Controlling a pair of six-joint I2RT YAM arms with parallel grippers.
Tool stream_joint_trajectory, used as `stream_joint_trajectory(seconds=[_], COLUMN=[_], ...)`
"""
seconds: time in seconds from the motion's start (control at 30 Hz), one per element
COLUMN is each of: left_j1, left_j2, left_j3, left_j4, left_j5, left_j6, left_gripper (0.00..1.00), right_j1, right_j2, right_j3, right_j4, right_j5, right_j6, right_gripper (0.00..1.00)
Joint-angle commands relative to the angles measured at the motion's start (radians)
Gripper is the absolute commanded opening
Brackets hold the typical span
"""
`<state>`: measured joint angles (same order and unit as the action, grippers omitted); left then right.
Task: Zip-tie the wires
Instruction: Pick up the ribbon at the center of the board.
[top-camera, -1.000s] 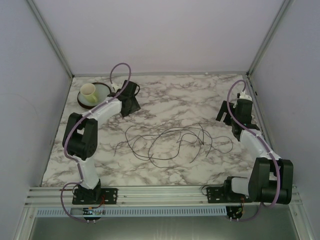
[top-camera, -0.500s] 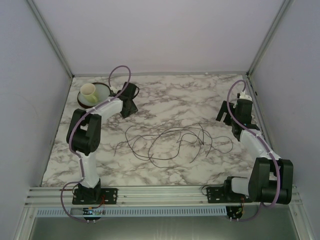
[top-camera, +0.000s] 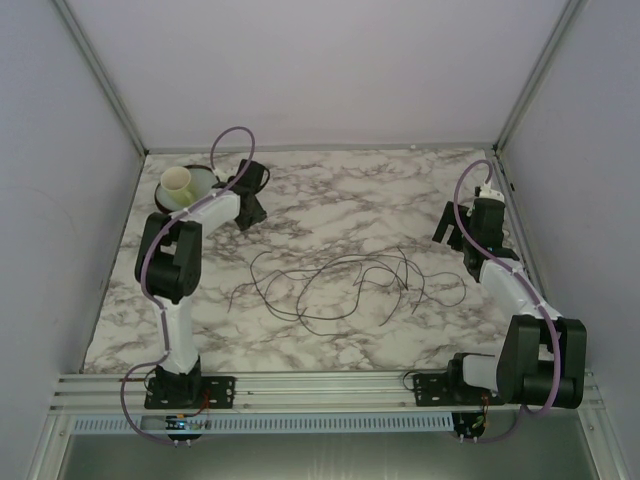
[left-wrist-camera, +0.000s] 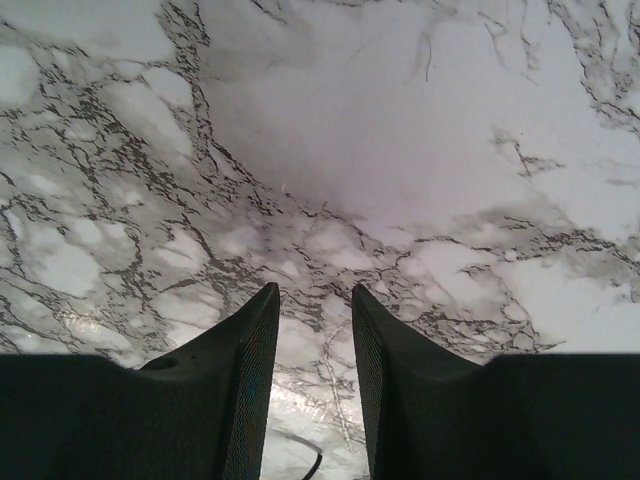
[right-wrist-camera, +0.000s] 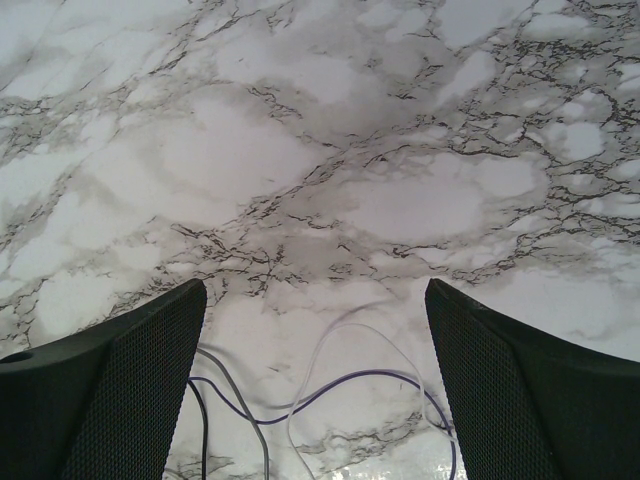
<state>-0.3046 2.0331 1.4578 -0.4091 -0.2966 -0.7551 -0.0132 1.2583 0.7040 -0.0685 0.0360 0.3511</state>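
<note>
The wires are thin dark strands lying in loose loops on the middle of the marble table. My left gripper is at the back left, just behind their left end; in the left wrist view its jaws stand a narrow gap apart with nothing between the tips, and a short dark strand shows low between them. My right gripper hovers at the right, beside the wires' right end. In the right wrist view it is wide open and empty, above purple, white and grey wire loops.
A dark plate holding a pale cup stands at the back left, just left of my left gripper. Grey walls close in the table on three sides. A metal rail runs along the near edge.
My left arm has swung its gripper a little back and to the left, closer to the plate. The right arm and the wires have not moved.
</note>
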Motion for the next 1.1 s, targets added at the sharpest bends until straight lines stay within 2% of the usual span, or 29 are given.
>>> stream_joint_trajectory(seconds=[0.0, 0.33, 0.67, 1.07], left_j1=[0.006, 0.006, 0.004, 0.000], left_j2=[0.032, 0.062, 0.001, -0.014], left_j3=[0.034, 0.031, -0.081, -0.101], left_j4=[0.010, 0.030, 0.039, 0.039], left_j5=[0.001, 0.040, 0.048, 0.046], left_j6=[0.022, 0.010, -0.018, -0.014], left_gripper=[0.36, 0.35, 0.34, 0.27], right_j1=[0.009, 0.012, 0.013, 0.014], right_j2=[0.001, 0.002, 0.016, 0.020], right_j3=[0.008, 0.013, 0.018, 0.025], right_j4=[0.012, 0.007, 0.013, 0.018], right_j5=[0.013, 0.018, 0.016, 0.014], right_j6=[0.006, 0.005, 0.000, -0.006], right_gripper=[0.90, 0.90, 0.90, 0.90])
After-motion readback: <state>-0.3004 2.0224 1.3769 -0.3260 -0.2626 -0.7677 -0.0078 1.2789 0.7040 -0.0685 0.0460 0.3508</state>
